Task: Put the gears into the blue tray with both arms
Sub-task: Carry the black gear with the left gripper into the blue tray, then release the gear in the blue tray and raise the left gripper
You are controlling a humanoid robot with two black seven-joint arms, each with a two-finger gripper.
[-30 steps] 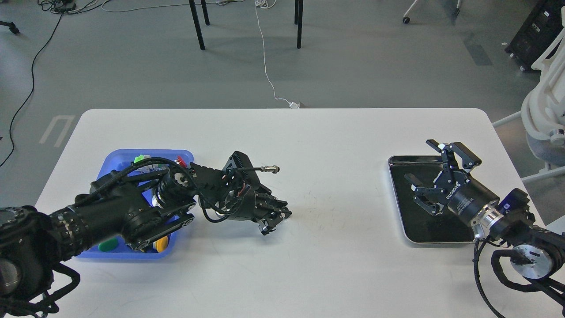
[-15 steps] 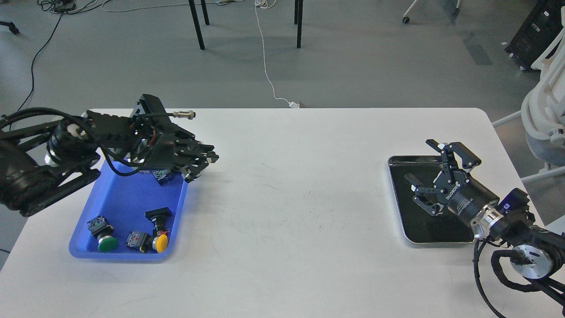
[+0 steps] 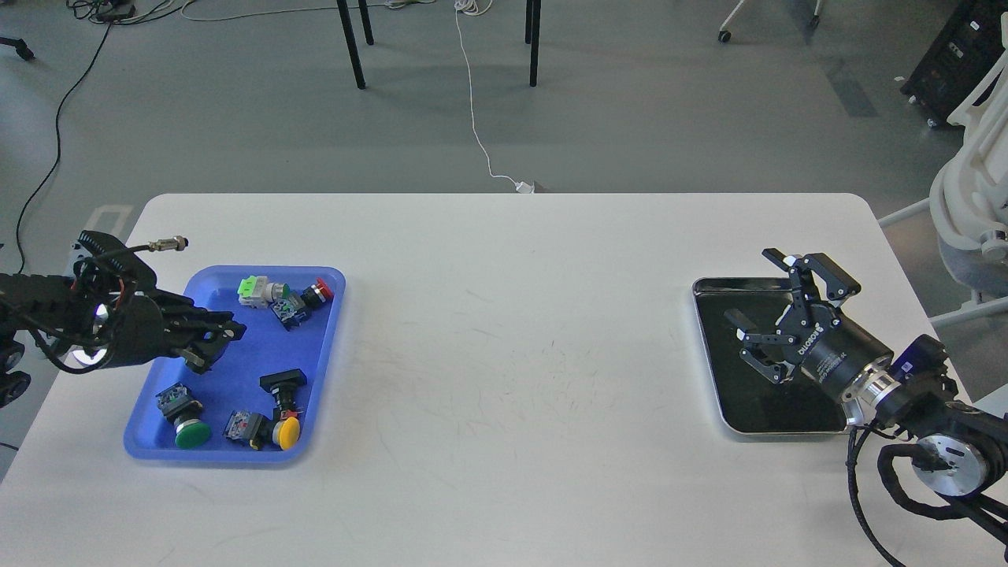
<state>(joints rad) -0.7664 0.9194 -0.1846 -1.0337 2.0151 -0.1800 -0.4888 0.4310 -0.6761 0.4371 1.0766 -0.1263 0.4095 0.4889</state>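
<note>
The blue tray [image 3: 319, 346] lies at the table's left and holds several coloured-cap push-button switches [image 3: 276, 409]. No gears can be made out anywhere; any on the black tray lining would not stand out. My left gripper [image 3: 214, 344] reaches in from the left edge and hovers over the tray's left-middle part. It is dark, and its fingers cannot be told apart. My right gripper [image 3: 757, 290] is at the right, over the silver-rimmed tray [image 3: 709, 354] with black lining. It is open, its fingers spread wide with nothing visible between them.
A cable plug [image 3: 167, 246] sticks out above the left wrist. The white table [image 3: 512, 354] stretches between the two trays. A white chair [image 3: 972, 213] stands off the table's right edge, and black chair legs [image 3: 354, 47] stand on the floor behind.
My left arm swung from the table's middle back to the left, and its gripper is now over the blue tray. The switches it hid have come into view. The right arm has hardly moved.
</note>
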